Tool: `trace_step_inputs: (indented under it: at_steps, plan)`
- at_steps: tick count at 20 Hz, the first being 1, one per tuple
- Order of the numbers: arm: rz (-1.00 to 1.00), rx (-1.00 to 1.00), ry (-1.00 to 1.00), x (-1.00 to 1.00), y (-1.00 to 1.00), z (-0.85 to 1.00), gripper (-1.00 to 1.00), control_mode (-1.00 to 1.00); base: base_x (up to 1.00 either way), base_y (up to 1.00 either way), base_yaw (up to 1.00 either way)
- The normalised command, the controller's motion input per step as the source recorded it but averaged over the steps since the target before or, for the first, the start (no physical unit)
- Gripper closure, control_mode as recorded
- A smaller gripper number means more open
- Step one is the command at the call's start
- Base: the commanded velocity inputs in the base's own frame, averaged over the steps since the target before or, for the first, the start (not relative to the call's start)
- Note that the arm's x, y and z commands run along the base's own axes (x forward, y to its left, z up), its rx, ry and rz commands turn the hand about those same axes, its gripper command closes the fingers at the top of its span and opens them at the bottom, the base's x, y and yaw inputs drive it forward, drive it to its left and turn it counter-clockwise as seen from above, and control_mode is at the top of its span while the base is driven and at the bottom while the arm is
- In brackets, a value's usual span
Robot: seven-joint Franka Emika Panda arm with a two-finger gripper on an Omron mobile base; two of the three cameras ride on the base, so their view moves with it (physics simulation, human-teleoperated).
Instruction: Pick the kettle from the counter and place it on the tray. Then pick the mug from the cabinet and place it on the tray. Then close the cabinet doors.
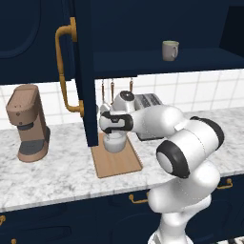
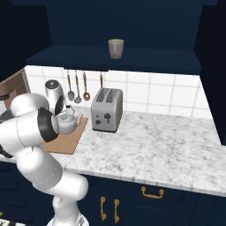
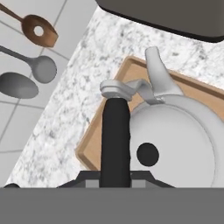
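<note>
The silvery-white kettle (image 1: 113, 143) (image 2: 67, 125) (image 3: 175, 140) is over the back end of the wooden tray (image 1: 116, 164) (image 2: 66, 143) (image 3: 94, 148). My gripper (image 1: 113, 132) (image 3: 116, 175) is shut on its dark upright handle from above. Whether the kettle's base touches the tray I cannot tell. The pale mug (image 1: 169, 50) (image 2: 115, 48) stands upright on the navy shelf of the open cabinet (image 1: 190, 61) (image 2: 110, 62), above and to the right of the tray. The left cabinet door (image 1: 86, 71) stands open, edge-on, just left of my hand.
The boxy silver toaster (image 2: 106, 110) (image 1: 147, 101) stands on the marbled counter (image 1: 57, 171) (image 2: 154, 141), right of the tray. A brown coffee machine (image 1: 27, 123) is at the far left. Several utensils (image 2: 77, 86) (image 3: 39, 30) hang on the tiled wall behind the tray.
</note>
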Motion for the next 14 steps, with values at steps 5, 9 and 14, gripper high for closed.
trace_step_inputs:
  at_steps: [5, 9, 14]
  plan:
    - [0.00, 0.00, 0.00, 0.09, 0.00, -0.01, 1.00, -1.00, 0.00, 0.00, 0.00]
    - [0.00, 0.00, 0.00, 0.09, 0.01, -0.14, 1.00, -1.00, 0.00, 0.00, 0.00]
    - [0.00, 0.00, 0.00, 0.00, 0.01, -0.35, 1.00, -1.00, 0.00, 0.00, 0.00]
